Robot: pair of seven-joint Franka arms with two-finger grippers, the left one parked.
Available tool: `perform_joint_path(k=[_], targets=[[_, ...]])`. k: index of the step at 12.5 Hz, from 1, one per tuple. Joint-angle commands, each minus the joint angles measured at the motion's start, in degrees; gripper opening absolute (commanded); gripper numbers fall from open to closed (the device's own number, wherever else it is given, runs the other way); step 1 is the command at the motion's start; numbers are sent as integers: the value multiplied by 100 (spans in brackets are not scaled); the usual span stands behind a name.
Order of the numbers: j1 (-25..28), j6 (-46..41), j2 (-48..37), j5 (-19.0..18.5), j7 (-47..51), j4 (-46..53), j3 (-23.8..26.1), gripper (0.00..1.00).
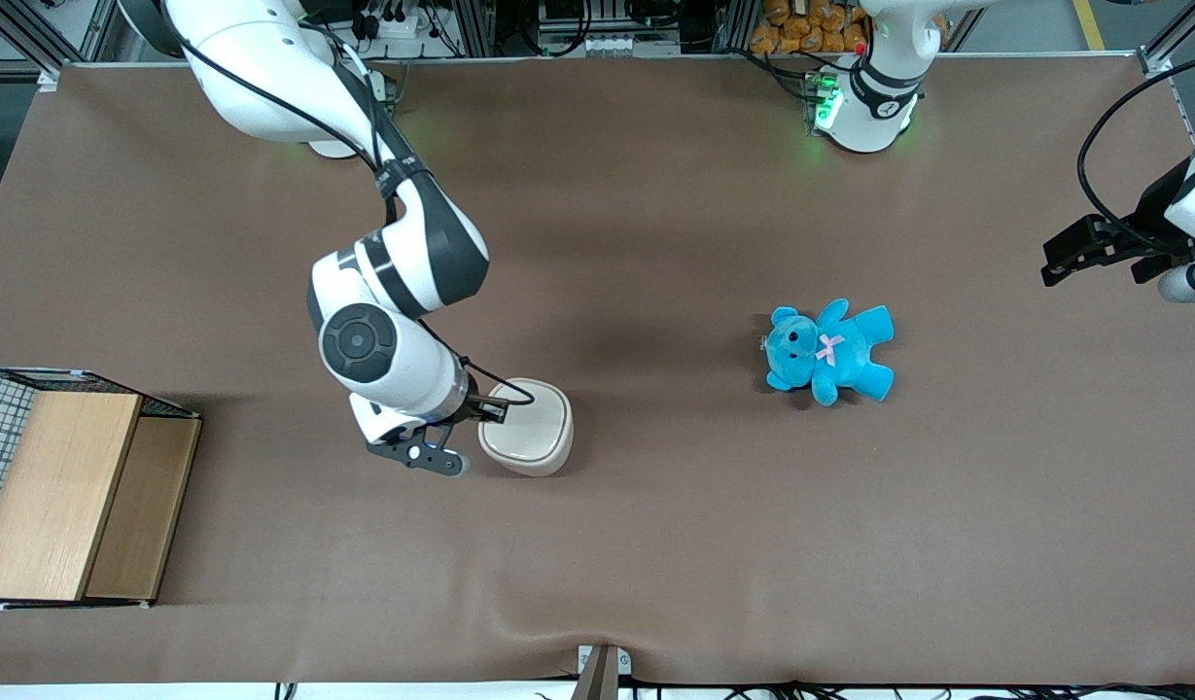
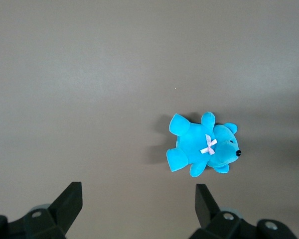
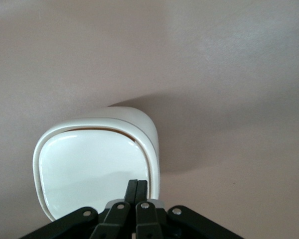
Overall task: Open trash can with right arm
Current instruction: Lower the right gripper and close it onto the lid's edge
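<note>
Trash can (image 1: 527, 428) sits directly under the end effector (image 3: 137, 188), whose fingers are pressed together, empty, tips over the flat lid (image 3: 89, 172) near its rim.

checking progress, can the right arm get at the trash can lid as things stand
Probably yes: the gripper is shut, its fingertips together right over the lid's edge on the trash can, and nothing stands between them.

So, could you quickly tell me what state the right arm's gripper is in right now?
Gripper: shut, holding nothing, fingertips together on the lid at the edge of the trash can.
</note>
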Motion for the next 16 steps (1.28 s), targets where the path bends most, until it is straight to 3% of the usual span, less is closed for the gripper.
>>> perform_joint_path(k=[1, 12, 16], targets=[[116, -23, 155, 28, 99, 179, -51, 0], [266, 276, 305, -87, 82, 64, -51, 0], [372, 372, 322, -332, 143, 21, -60, 0]])
